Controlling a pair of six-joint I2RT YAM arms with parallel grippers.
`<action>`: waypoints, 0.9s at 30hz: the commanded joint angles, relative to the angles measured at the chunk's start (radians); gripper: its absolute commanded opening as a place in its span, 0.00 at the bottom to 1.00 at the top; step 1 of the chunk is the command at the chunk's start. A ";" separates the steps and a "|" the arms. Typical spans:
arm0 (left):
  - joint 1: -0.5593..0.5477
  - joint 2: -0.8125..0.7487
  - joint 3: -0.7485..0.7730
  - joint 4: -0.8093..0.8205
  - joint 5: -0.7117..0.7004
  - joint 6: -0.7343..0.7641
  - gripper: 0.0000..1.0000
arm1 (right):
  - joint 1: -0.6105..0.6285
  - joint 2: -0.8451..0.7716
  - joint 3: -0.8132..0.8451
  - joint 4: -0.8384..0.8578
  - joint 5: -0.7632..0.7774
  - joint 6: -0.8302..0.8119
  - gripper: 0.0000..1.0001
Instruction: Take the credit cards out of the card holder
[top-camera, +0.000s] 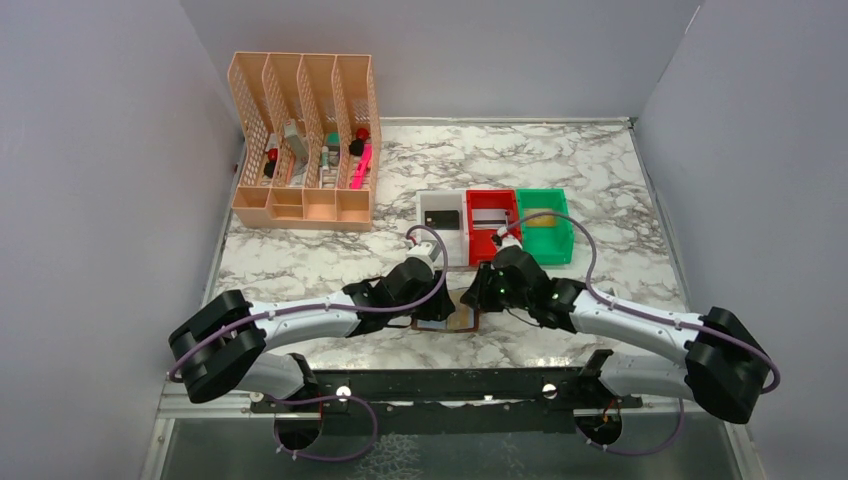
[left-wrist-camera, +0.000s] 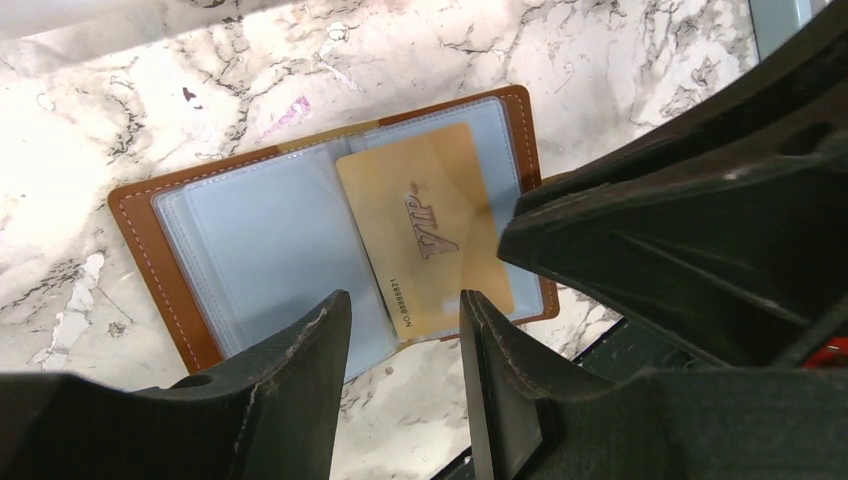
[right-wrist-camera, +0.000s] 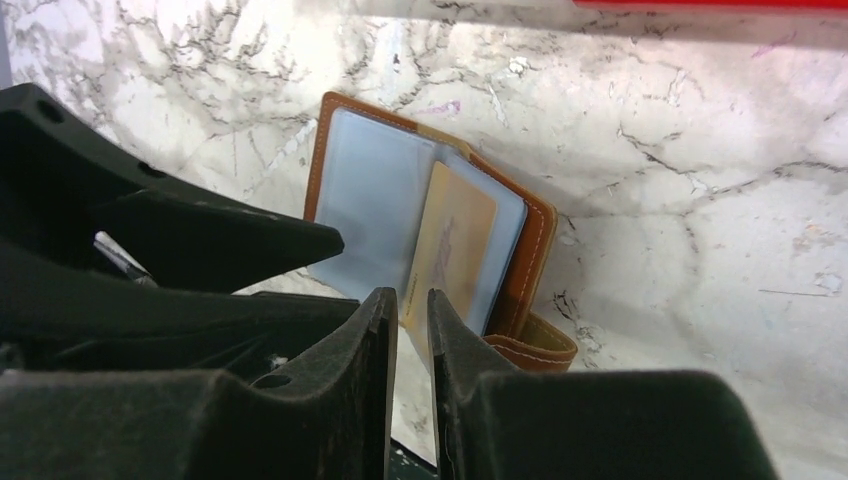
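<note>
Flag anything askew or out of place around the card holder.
The gold card sits crooked in the open card holder: partly out of its pocket. Nothing else stands out.

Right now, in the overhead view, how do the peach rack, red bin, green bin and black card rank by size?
Largest: peach rack.
Then red bin and green bin, looking about alike.
Smallest: black card.
</note>
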 joint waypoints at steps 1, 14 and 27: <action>-0.003 -0.005 -0.002 -0.014 -0.021 -0.002 0.47 | -0.005 0.064 -0.024 0.042 -0.028 0.031 0.20; -0.004 -0.004 -0.003 -0.004 0.000 0.000 0.47 | -0.005 0.049 -0.091 0.011 0.040 0.076 0.20; -0.004 0.086 0.027 0.053 0.079 0.023 0.47 | -0.005 0.040 -0.116 0.009 0.079 0.089 0.21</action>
